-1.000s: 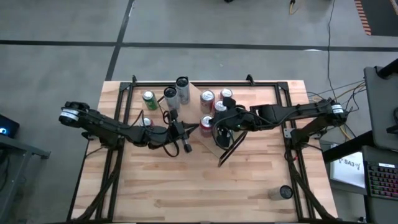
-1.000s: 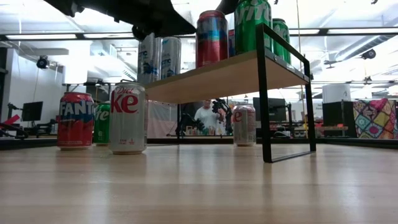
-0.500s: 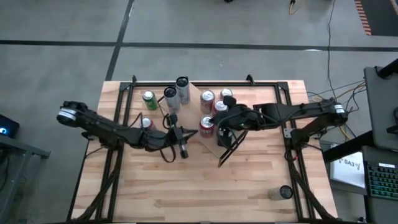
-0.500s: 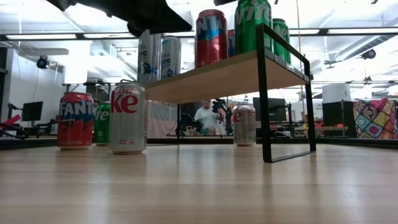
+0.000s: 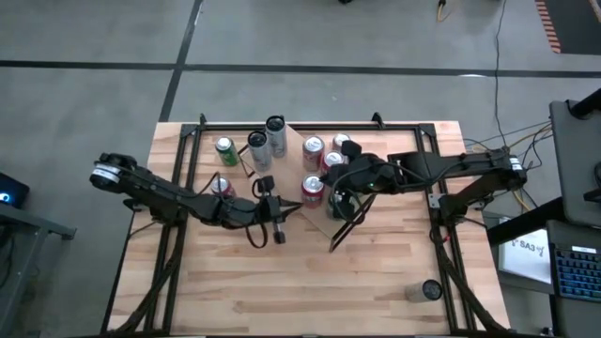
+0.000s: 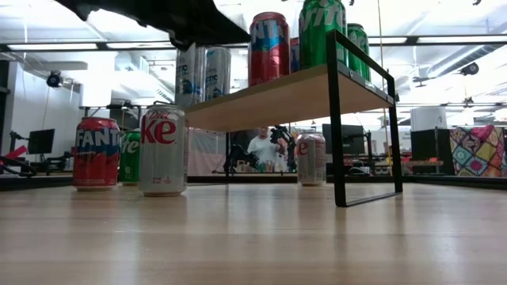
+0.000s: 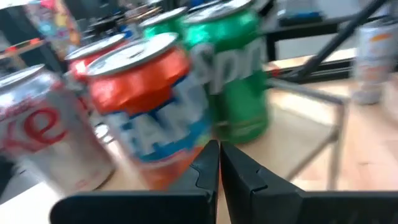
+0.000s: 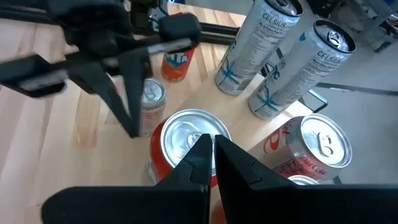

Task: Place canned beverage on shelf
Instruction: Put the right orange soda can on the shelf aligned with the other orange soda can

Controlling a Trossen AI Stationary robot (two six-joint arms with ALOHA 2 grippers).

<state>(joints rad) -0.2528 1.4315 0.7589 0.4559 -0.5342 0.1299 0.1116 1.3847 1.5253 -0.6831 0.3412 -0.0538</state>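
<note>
Over plank tabletop (image 5: 282, 282), both tools, left (image 5: 299, 208) and right (image 5: 331, 193), closed (empty), flank shelf (image 6: 277, 96).

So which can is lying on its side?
None, not even the lone can near the table's front right corner, far from both arms. It looks upright; every other can stands upright on or beside the shelf.

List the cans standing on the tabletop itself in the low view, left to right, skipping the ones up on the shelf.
Red Fanta can → green can partly hidden behind its neighbours → silver Diet Coke can → pale silver can with red lettering, farther back under the light-wood shelf.
</note>
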